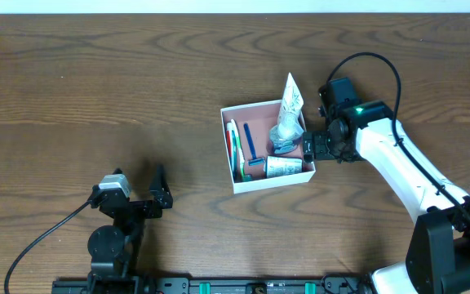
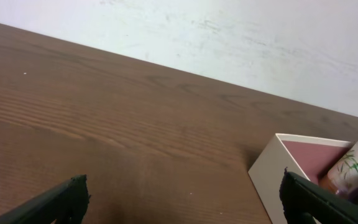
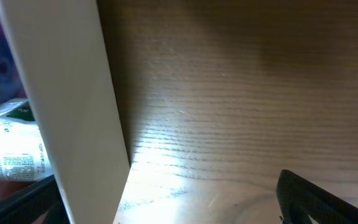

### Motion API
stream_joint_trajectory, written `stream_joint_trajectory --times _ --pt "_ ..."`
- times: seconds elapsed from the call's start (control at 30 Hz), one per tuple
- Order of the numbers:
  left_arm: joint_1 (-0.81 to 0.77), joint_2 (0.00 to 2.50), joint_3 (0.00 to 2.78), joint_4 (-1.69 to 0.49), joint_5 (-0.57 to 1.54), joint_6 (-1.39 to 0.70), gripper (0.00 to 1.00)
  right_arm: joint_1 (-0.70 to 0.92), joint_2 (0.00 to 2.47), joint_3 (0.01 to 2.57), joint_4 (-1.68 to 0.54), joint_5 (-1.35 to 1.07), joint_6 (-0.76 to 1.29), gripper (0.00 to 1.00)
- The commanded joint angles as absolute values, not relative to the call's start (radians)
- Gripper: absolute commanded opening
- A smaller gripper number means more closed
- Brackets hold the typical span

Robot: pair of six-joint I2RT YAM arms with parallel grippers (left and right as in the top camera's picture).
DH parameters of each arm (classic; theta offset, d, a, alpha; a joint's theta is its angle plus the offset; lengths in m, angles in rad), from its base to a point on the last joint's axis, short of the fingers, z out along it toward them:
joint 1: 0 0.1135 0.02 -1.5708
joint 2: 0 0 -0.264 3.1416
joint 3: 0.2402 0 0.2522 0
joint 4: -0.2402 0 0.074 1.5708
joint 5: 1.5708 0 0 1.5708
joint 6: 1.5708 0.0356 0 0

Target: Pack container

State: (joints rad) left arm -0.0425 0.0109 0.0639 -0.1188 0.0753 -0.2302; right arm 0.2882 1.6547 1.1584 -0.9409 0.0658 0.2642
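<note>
the right fingers (image 1: 309, 148) are spread, straddling the container (image 1: 269, 182) at its right wall, not pinching it. the left fingers (image 1: 162, 193) hang wide open over the desk (image 1: 96, 82).

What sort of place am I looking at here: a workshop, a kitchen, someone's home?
Most likely a robotics lab or test bench. A left arm and a right arm stand at a wood-grain table by a plain white wall, with one cardboard container of toiletries set out.
</note>
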Motion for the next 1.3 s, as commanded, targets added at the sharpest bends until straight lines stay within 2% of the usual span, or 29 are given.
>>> stream_joint_trajectory --times 0.0,0.23,0.67,1.27 --pt "-0.038 0.005 0.032 -0.125 0.086 -0.210 0.98 0.274 1.660 1.167 -0.960 0.127 0.293 0.99" --pt "-0.038 0.005 0.032 -0.125 0.086 -0.210 0.98 0.312 1.660 1.167 -0.993 0.070 0.311 0.99" --pt "-0.038 0.005 0.032 -0.125 0.086 -0.210 0.98 0.513 1.660 1.167 -0.984 0.040 0.321 0.99" --pt "-0.038 0.005 0.032 -0.125 0.086 -0.210 0.98 0.551 1.660 1.167 -0.957 -0.023 0.356 0.99"
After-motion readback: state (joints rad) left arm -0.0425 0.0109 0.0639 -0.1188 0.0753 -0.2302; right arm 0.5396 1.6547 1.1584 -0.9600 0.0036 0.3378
